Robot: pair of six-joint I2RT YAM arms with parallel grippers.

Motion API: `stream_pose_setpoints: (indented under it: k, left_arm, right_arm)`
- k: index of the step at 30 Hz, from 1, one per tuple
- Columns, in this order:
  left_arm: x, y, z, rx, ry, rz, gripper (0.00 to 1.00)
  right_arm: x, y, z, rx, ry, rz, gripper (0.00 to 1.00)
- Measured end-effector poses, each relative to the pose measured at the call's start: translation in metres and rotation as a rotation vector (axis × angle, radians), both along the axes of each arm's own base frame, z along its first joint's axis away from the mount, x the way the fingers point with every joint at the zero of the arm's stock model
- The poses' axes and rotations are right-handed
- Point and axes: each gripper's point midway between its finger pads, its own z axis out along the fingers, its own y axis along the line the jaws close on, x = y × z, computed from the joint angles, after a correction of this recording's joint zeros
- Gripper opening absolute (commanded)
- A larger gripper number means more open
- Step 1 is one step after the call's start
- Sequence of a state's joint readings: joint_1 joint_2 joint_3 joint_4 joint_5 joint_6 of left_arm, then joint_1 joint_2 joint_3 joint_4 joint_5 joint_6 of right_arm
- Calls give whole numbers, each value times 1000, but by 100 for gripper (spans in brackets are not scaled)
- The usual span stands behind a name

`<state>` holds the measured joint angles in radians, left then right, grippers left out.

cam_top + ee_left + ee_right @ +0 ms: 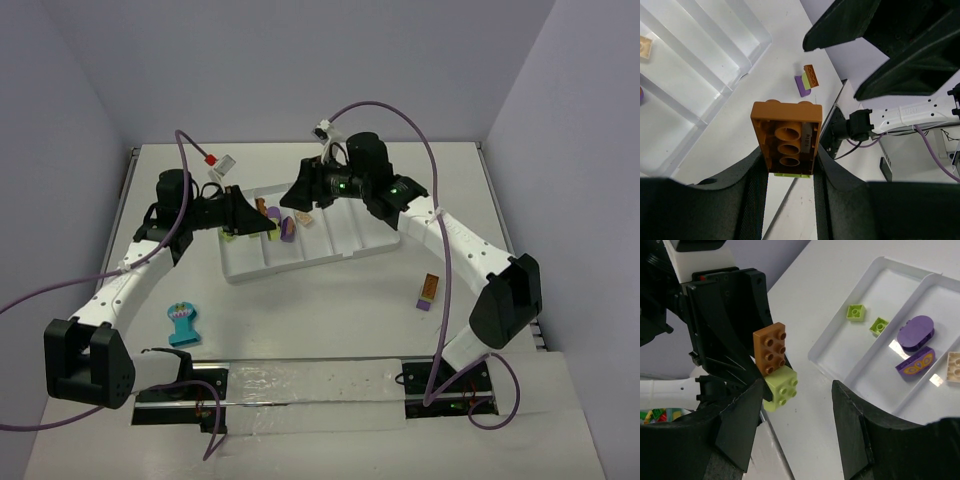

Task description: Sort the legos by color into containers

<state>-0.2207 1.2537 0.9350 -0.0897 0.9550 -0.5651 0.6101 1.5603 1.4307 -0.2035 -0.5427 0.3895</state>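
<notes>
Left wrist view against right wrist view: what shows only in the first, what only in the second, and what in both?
Only left wrist: the hollow underside of the orange brick, and a purple-and-orange pair lying loose on the table. Only right wrist: two small green bricks in the end compartment of the white tray. Both: the left gripper shut on the orange brick with a green brick attached, and the tray.

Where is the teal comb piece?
In the top view, the teal comb piece lies on the table at the left, outside the white tray, close beside the left arm.
</notes>
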Motion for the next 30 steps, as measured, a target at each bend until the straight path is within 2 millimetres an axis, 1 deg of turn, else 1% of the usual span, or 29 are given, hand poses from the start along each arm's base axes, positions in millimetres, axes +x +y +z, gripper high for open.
stream_pose_setpoints:
  k: [3,5,11,15,22,24,30]
  left_arm:
    - [-1,0,-3,1,7,1,0]
    - [-1,0,-4,2,11,1,0]
    - [-1,0,-5,2,12,2,0]
    - [0,0,-5,3,12,5,0]
    - [0,1,-5,5,11,9,0]
    - [1,1,-6,8,13,15,0]
    - [3,2,-8,18,12,27,0]
  right_arm:
    - [-5,6,4,8,5,12,64]
    - [-8,11,10,17,1,9,64]
    - [-3,26,26,35,-8,-30,63]
    - [4,40,22,11,4,-59,63]
    - [8,51,-8,-66,73,-97,56]
    - [8,53,-10,-72,80,-101,54]
    - [6,56,-8,-81,72,-115,40]
